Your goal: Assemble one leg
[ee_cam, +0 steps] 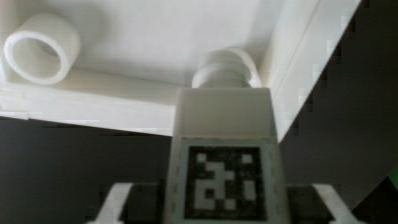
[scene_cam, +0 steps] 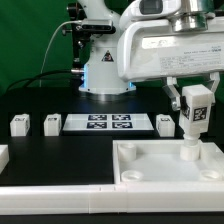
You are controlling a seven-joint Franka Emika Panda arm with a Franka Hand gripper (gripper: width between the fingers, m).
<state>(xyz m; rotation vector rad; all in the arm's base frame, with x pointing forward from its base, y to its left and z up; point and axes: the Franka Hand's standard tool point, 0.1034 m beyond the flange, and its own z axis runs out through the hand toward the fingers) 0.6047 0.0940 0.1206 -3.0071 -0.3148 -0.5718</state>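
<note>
My gripper (scene_cam: 194, 98) is shut on a leg (scene_cam: 194, 118), a white block with a black-and-white tag, and holds it upright. The leg's round lower end (scene_cam: 190, 152) sits at a corner socket of the large white panel (scene_cam: 150, 168) at the exterior view's right. In the wrist view the leg (ee_cam: 222, 125) runs away from my gripper (ee_cam: 222, 208). Its tip (ee_cam: 228, 68) meets the panel's raised corner. A finger (ee_cam: 125, 200) shows on each side of it. Another round socket (ee_cam: 39, 58) lies open nearby.
Three more legs lie on the black table: two at the exterior view's left (scene_cam: 18, 124) (scene_cam: 52, 123) and one (scene_cam: 166, 123) right of the marker board (scene_cam: 107, 123). A white part (scene_cam: 3, 155) pokes in at the left edge. The arm's base (scene_cam: 105, 72) stands behind.
</note>
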